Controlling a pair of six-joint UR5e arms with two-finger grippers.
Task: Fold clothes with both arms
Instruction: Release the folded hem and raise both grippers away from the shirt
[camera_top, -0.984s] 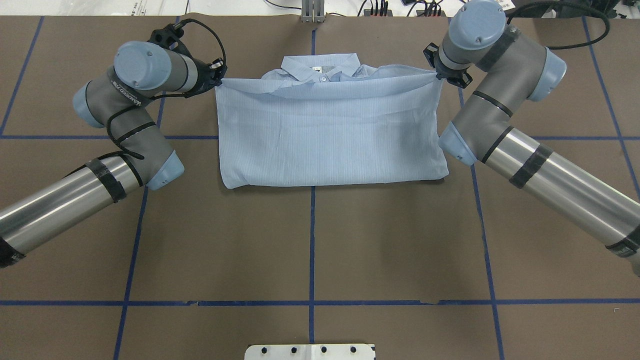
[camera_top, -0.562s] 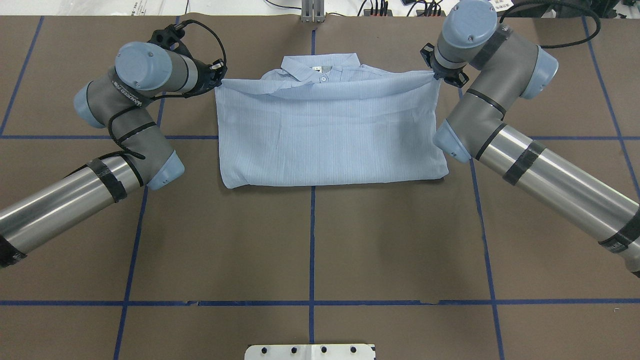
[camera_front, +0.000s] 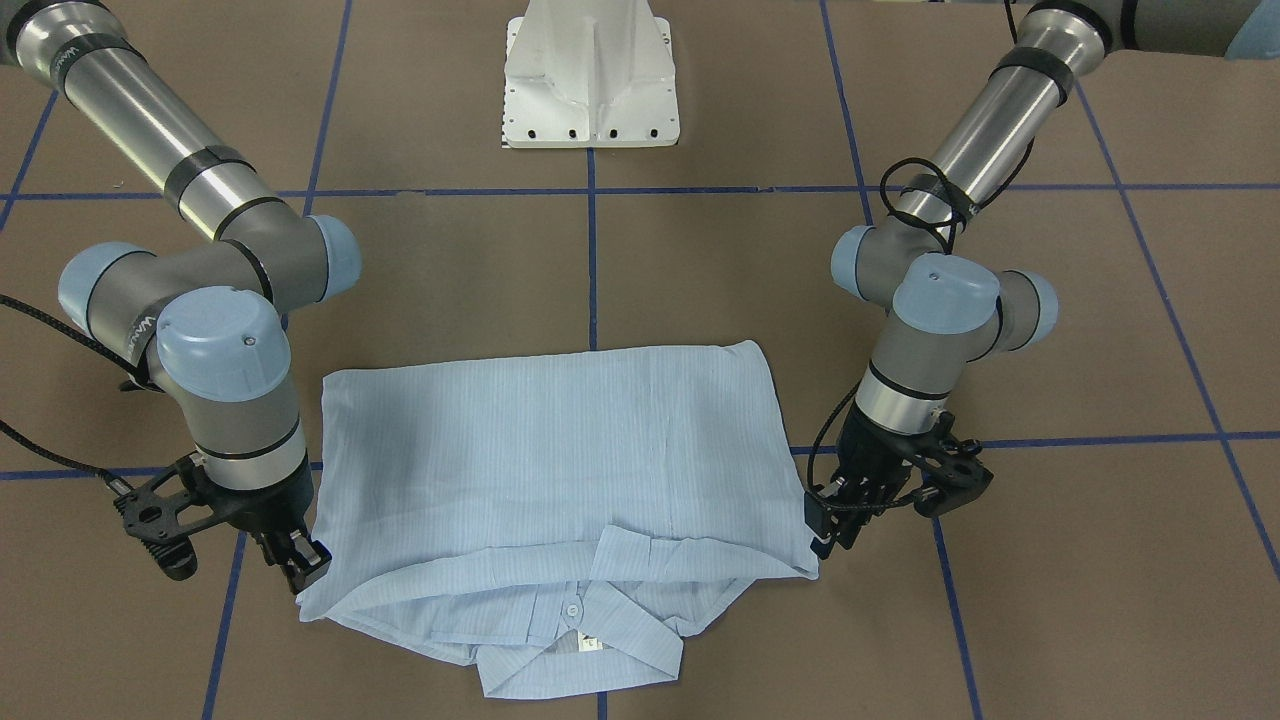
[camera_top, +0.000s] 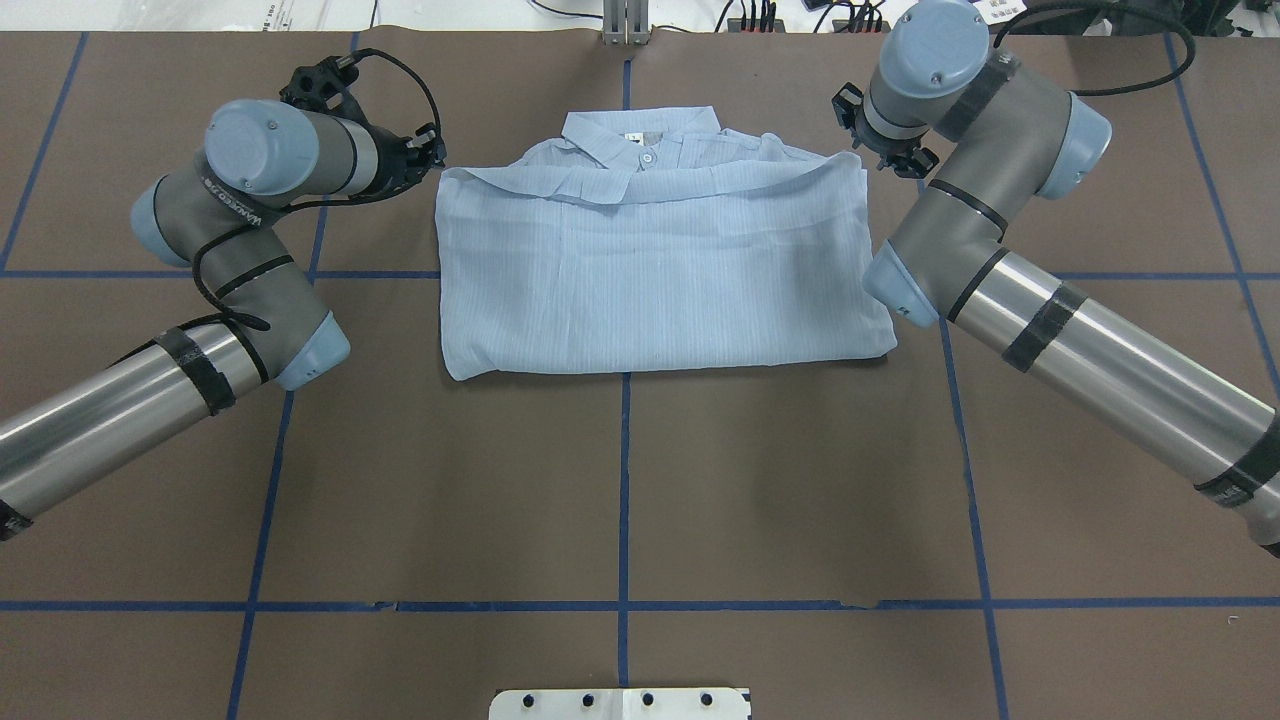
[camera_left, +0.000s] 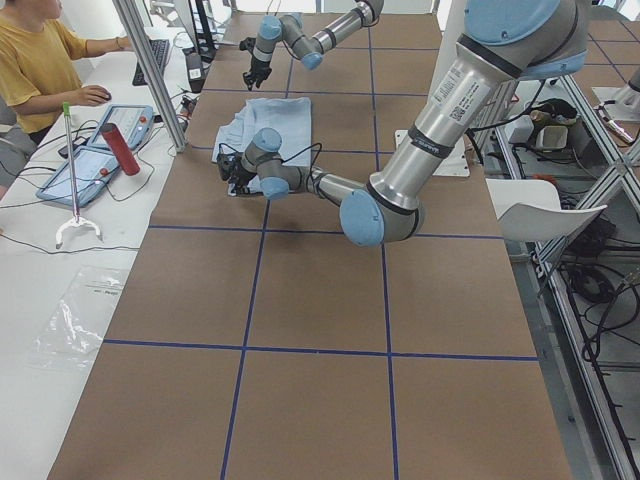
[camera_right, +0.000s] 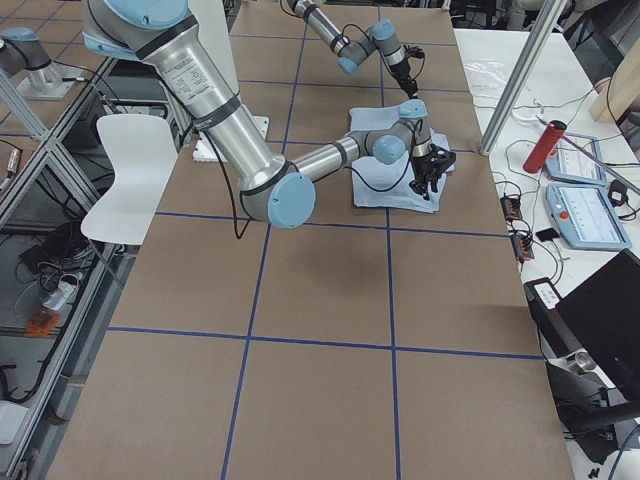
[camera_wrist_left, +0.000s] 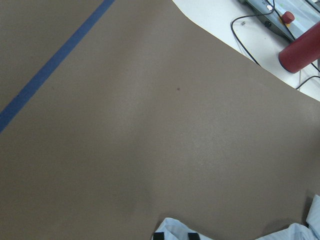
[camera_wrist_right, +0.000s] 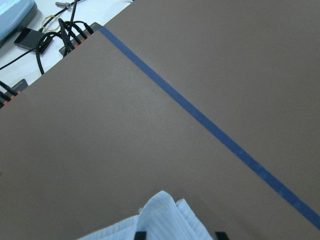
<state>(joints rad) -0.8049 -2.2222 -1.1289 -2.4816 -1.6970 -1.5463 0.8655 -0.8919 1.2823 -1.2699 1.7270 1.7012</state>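
Observation:
The pale-blue striped shirt (camera_top: 650, 280) (camera_front: 540, 450) lies folded flat at the far middle of the table. Its collar (camera_top: 640, 135) (camera_front: 580, 650) pokes out past the folded-over edge. My left gripper (camera_top: 434, 158) (camera_front: 822, 535) stands at the shirt's far-left corner with its jaws apart. The left wrist view (camera_wrist_left: 176, 236) shows cloth lying loose between the fingers. My right gripper (camera_front: 308, 565) (camera_top: 870, 150) stands at the far-right corner. Its fingers are wide apart in the right wrist view (camera_wrist_right: 181, 235), with a cloth corner (camera_wrist_right: 160, 210) between them.
The white pedestal base (camera_front: 590, 80) (camera_top: 620, 703) is at the near edge. Blue tape lines (camera_top: 625, 480) grid the brown table. Beyond the far edge are a metal post (camera_top: 625, 25), cables, a red cylinder (camera_left: 120, 150), tablets and a seated operator (camera_left: 40, 60).
The shirt's far edge, held taut between both grippers before, now lies slack on the shirt below the collar. The left arm has drawn back to the left. The right wrist has shifted slightly.

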